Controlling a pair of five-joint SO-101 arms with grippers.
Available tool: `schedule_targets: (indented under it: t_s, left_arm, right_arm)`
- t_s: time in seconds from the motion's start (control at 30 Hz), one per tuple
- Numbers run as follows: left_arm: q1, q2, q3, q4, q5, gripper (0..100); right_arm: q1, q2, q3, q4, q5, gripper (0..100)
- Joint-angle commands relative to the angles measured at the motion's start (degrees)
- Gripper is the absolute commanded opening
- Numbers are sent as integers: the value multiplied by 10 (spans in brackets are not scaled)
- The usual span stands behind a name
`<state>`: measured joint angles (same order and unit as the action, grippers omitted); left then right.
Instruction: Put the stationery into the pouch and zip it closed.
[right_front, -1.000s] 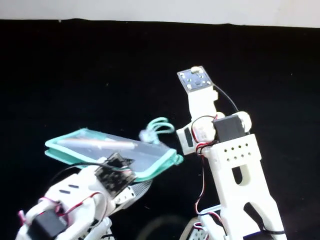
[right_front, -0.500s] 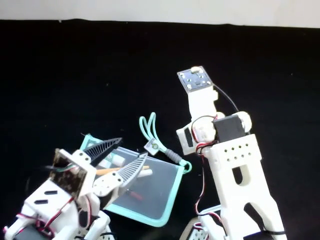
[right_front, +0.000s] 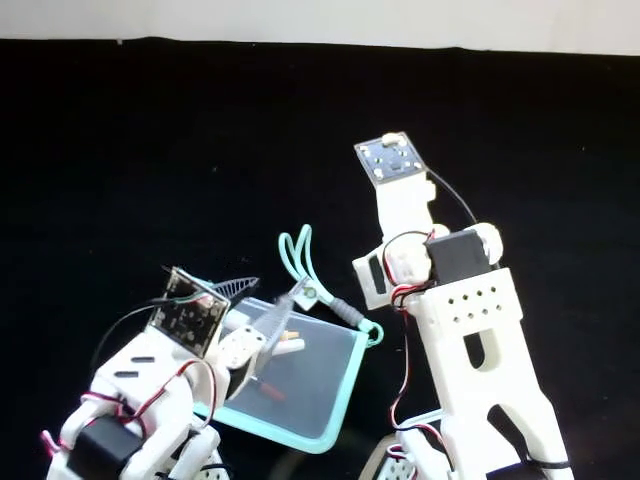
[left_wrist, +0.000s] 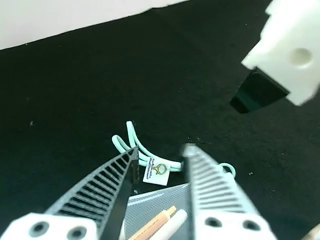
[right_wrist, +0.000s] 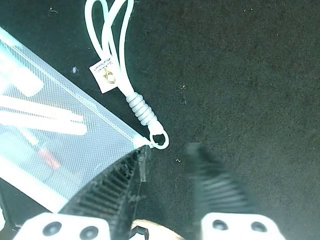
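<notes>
The clear mesh pouch (right_front: 310, 390) with teal edging lies flat on the black table, with its teal cord (right_front: 297, 255) looped out from its far corner. Pens (right_front: 285, 345) and a small red item (right_front: 272, 392) show through it. My left gripper (right_front: 255, 305) hovers open over the pouch's far edge, its jaws spread above the pens (left_wrist: 155, 222) and facing the cord's white tag (left_wrist: 157, 170). My right gripper (right_wrist: 169, 150) is partly open well above the table, beside the pouch corner (right_wrist: 60, 150) where a white ring (right_wrist: 160, 139) joins the cord (right_wrist: 107, 30).
The right arm (right_front: 440, 270) stands tall right of the pouch, its white link also visible in the left wrist view (left_wrist: 290, 55). Black table cloth (right_front: 150, 150) stretches away behind and to the left, ending at a pale wall (right_front: 320, 20).
One second ago the left gripper held the pouch lifted; it has let go and the pouch now lies flat. The left arm drew back, then swung over the pouch again. The right arm stayed still.
</notes>
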<state>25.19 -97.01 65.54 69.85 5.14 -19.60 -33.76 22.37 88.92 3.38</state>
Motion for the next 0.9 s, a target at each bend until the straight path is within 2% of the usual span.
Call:
schedule_targets:
  t_s: [0.0,0.17,0.27,0.6,0.73,0.87]
  left_arm:
    - [-45,1,25,-75,3,1]
    - [-151,1,102,-176,3,7]
    - [-221,0,140,-210,3,8]
    - [-368,0,201,-213,3,8]
    - [-426,0,204,-213,4,8]
    - [-476,0,202,-191,4,8]
  right_arm:
    - [6,-15,0,-7,2,21]
    - [7,-15,2,-7,2,6]
    - [7,-16,34,-28,2,6]
    - [12,-16,240,-221,2,6]
    - [65,-16,306,-291,2,6]
    - [110,-16,343,-316,2,6]
